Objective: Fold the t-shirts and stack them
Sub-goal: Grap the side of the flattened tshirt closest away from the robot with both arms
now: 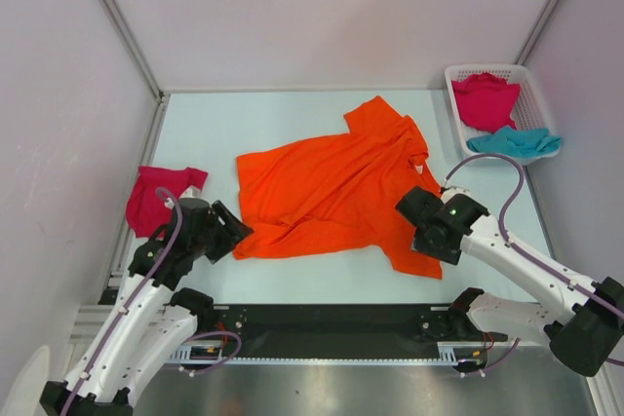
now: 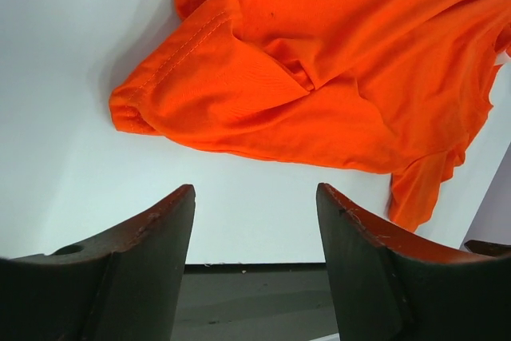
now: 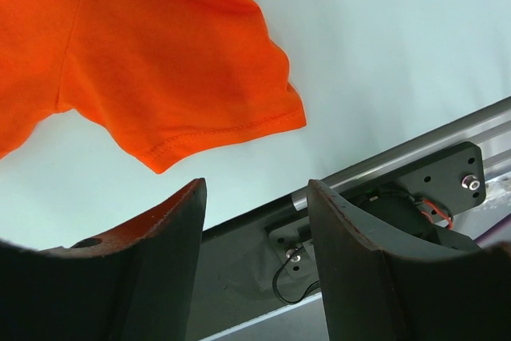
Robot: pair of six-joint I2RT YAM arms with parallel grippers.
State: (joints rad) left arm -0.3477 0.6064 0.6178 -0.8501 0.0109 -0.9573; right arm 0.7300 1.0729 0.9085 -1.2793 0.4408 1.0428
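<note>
Pale walls [image 1: 341,7] close in a light desk [image 1: 283,119], and you have four t-shirts on it, counted from the left. The first magenta t-shirt [image 1: 156,197] lies in a compact heap at the desk's left edge, which I take to be the start of the stack.

Your left hand [image 2: 255,197] hangs just off the rumpled near-left corner of the orange t-shirt [image 1: 331,187]. Its jaws are wide apart with nothing between them. That shirt lies spread across the middle of the desk, unfolded, its corner doubled over in the wrist view.

Your right hand [image 3: 255,189] is just as open and empty, beside the near sleeve.

In the white basket [image 1: 534,87] at the far right sit the second magenta t-shirt [image 1: 485,99] and one teal t-shirt [image 1: 514,143], draped over the near rim.

So: one orange, two magenta, one teal, one basket.

The step in hand looks like starting the orange fold. You would smooth that doubled corner, then pinch cloth on both sides together.
</note>
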